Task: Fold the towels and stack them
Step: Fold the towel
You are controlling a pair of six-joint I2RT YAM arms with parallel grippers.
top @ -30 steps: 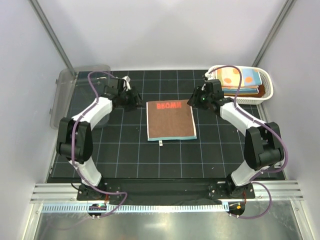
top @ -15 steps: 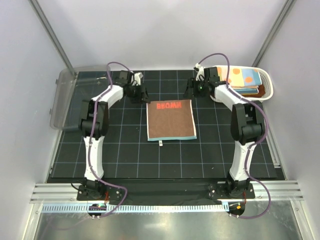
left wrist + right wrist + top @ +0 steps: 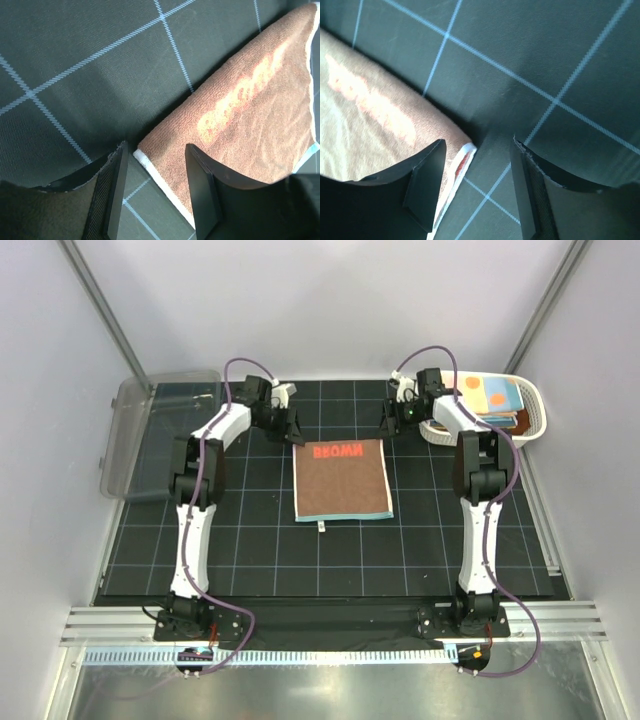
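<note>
As it lies, brown towel, long axis left-to-right

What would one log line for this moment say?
brown towel: flat | left gripper: open at far-left corner | right gripper: open at far-right corner

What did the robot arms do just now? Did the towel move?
Both arms stretched out away from their bases. The left tool and right tool moved in over the far corners of the brown towel, open, gripping nothing yet. The towel, basket and clear bin stayed put.
</note>
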